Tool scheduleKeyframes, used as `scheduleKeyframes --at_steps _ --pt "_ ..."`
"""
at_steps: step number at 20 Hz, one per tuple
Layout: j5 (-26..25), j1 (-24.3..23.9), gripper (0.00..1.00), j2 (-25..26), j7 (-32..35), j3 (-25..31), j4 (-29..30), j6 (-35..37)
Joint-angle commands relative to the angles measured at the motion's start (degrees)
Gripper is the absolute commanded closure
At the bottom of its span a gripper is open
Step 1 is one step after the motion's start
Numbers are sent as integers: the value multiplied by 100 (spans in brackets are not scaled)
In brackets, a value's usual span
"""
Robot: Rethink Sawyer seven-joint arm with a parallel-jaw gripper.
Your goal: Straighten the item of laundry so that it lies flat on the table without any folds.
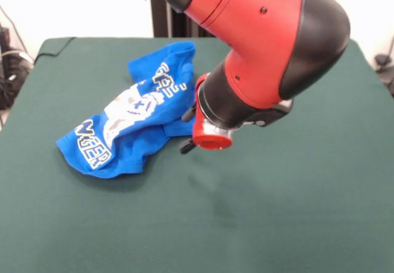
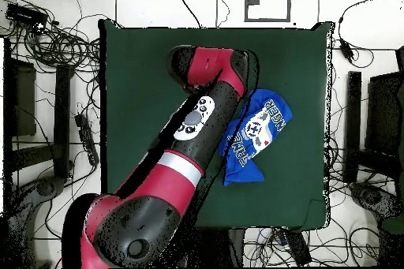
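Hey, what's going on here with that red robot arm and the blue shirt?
A red and black robot arm is reaching down over a dark green table toward a small blue T-shirt. The shirt lies crumpled and folded over itself, its white lettering and print creased, so it is not yet flat. The arm's end sits right beside the shirt's edge, but the gripper is open, so it is not holding the fabric.

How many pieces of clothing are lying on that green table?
1: a crumpled blue T-shirt lies on the table, beside the robot's arm. The arm covers part of the table, so something small could be hidden.
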Motion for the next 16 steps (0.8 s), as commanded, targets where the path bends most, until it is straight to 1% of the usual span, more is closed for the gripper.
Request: scheduleKeyframes --at_steps 1,10,14,16 --pt "-632 233 0 -436 -401 654 606 -1473" --pt "-784 289 0 -333 -53 803 442 -1381" --pt "-792 351 0 -281 52 914 554 -1608" --pt "-867 365 0 -194 88 880 585 -1797"
